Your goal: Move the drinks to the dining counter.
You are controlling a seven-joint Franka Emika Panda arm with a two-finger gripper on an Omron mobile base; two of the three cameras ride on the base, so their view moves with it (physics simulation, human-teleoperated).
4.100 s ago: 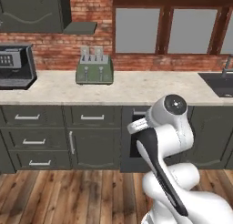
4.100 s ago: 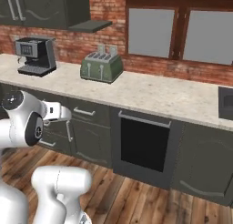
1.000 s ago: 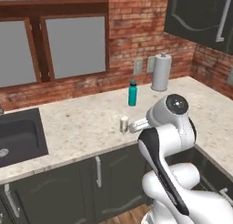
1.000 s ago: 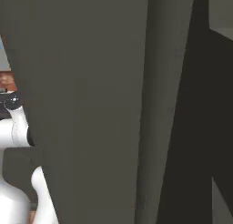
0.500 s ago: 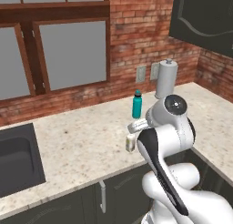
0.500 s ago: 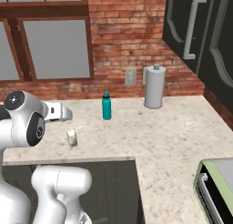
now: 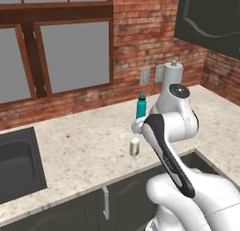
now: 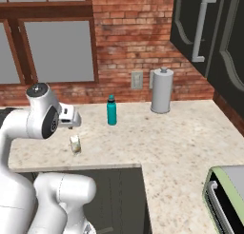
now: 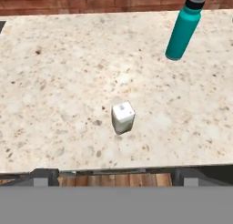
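A small pale cream carton (image 9: 123,117) with a yellowish-green lower band stands upright near the front edge of the speckled stone counter (image 9: 59,82). It also shows as the carton (image 7: 135,147) and the carton (image 8: 75,144). A slim teal bottle (image 9: 183,29) with a dark cap stands farther back, towards the brick wall; it is the bottle (image 7: 140,106) and the bottle (image 8: 111,110). My gripper (image 9: 114,175) hangs open and empty above the counter's front edge, short of the carton. Its hand (image 8: 71,117) sits just above the carton. The dining counter is out of view.
A tall grey paper-towel roll (image 8: 162,91) stands against the brick wall to the right of the bottle. A black sink (image 7: 16,164) lies at the left. A green appliance (image 8: 228,195) sits at the counter's near right corner. Dark cabinets (image 8: 205,28) hang above.
The base has driven, so the whole scene shifted from the toaster counter to this corner. The carton and bottle now appear nearer. The gripper has stayed open.
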